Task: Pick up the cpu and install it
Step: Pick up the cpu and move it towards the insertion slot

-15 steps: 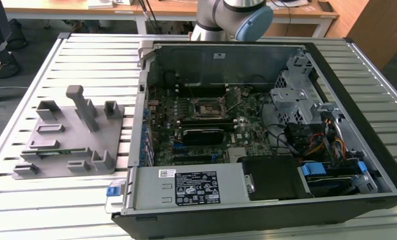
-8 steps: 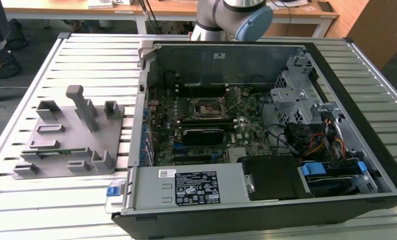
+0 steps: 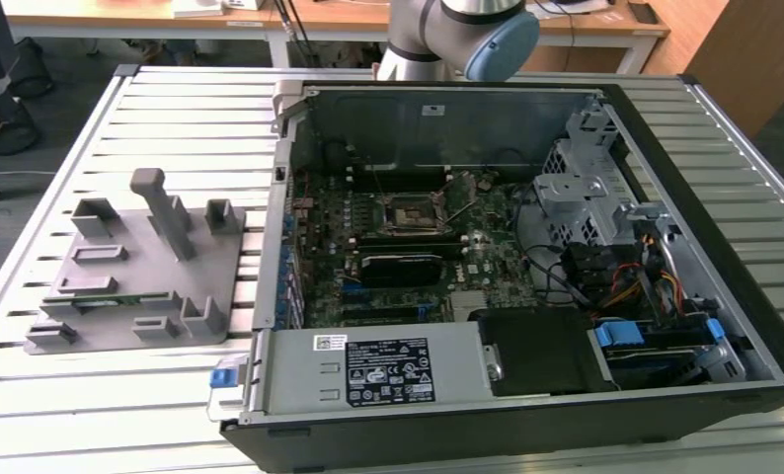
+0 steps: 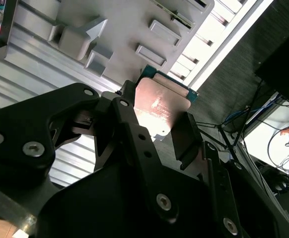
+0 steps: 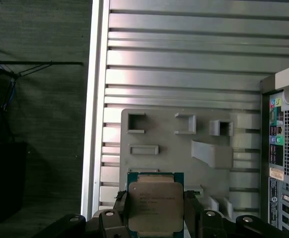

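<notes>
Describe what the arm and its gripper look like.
The arm is silver-grey and tubular, with a round light-blue cap on its joint. The gripper is matte black, built of angular linked plates fastened with silver screw heads.

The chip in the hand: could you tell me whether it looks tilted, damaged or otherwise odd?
Nothing stands out. In the first wrist view the chip sits square between the fingers of the hand, its metal top looking intact, with the grey fixture plate behind it.
</notes>
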### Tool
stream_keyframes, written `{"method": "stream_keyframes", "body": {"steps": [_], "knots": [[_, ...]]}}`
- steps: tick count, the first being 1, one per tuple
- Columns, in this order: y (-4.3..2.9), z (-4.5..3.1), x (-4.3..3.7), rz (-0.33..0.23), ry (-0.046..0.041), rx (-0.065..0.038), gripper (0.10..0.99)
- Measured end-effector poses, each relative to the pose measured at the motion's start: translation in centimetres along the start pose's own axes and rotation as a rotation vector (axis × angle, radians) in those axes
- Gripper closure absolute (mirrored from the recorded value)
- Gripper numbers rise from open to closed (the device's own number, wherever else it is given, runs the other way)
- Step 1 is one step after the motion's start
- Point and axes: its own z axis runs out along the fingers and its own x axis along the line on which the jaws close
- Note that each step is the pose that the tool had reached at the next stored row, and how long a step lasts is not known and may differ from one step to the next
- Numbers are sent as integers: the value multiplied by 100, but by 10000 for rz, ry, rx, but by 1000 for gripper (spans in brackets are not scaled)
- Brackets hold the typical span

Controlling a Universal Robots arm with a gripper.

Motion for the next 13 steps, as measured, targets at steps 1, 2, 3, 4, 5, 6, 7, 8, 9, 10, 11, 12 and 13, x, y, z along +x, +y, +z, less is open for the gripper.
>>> {"method": "stream_keyframes", "body": {"steps": [1, 2, 3, 4, 5, 6, 7, 8, 9, 10, 11, 12, 13], "knots": [[0, -5, 0, 0, 0, 0, 549], [1, -9, 0, -1, 0, 0, 549], [1, -15, 0, 0, 0, 0, 549], [2, -20, 0, 0, 0, 0, 549], [2, -25, 0, 0, 0, 0, 549], [3, -30, 0, 0, 0, 0, 549], [3, -34, 0, 0, 0, 0, 549], [4, -39, 0, 0, 0, 0, 549], [4, -43, 0, 0, 0, 0, 549], [5, -47, 0, 0, 0, 0, 549], [5, -50, 0, 0, -1, 0, 549], [6, -53, 0, 0, -1, 0, 549], [6, -57, 0, 0, -1, 0, 549]]}}
